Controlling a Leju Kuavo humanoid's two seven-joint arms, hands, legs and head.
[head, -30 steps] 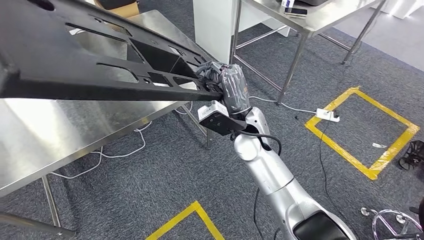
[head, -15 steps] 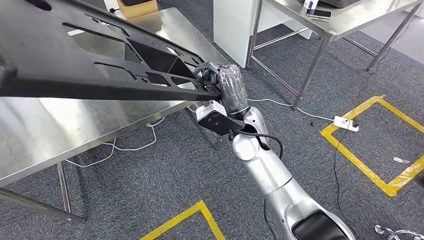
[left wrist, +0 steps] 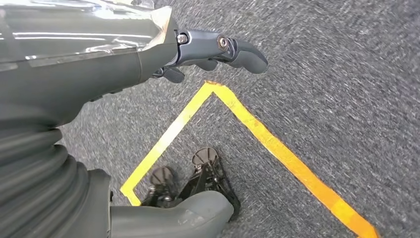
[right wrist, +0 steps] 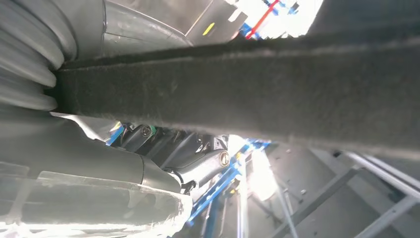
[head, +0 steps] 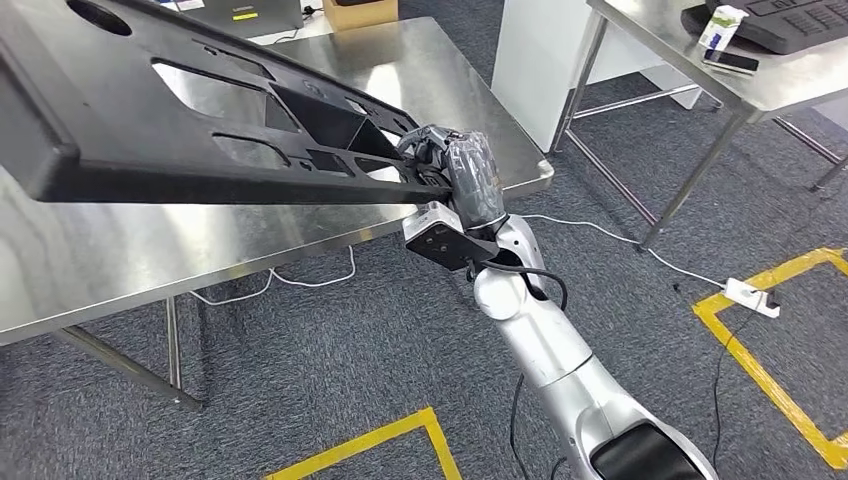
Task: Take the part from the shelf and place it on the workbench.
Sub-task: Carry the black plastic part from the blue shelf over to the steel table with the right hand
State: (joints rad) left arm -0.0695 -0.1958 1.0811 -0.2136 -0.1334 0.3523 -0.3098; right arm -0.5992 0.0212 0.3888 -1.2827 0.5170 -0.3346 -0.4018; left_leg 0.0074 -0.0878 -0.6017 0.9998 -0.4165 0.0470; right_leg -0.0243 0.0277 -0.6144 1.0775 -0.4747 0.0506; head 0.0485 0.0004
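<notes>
A large black flat part (head: 200,130) with several cut-outs spans the upper left of the head view, hanging above the steel workbench (head: 250,240). My right hand (head: 462,178) grips the part's right end, near the workbench's corner. The right wrist view shows the part's dark edge (right wrist: 277,89) crossing close in front of the right hand (right wrist: 99,163), whose fingers wrap under it. My left hand (left wrist: 148,54) hangs over grey carpet, its fingers (left wrist: 233,49) apart and holding nothing.
A second steel table (head: 700,70) at the back right carries a dark device, a phone and a small carton. A white cabinet (head: 545,60) stands between the tables. Yellow floor tape (head: 380,440), a power strip (head: 752,297) and cables lie on the carpet.
The whole picture has shifted: the camera has turned left, so the workbench now lies more fully under the part. My right hand still holds the part's end.
</notes>
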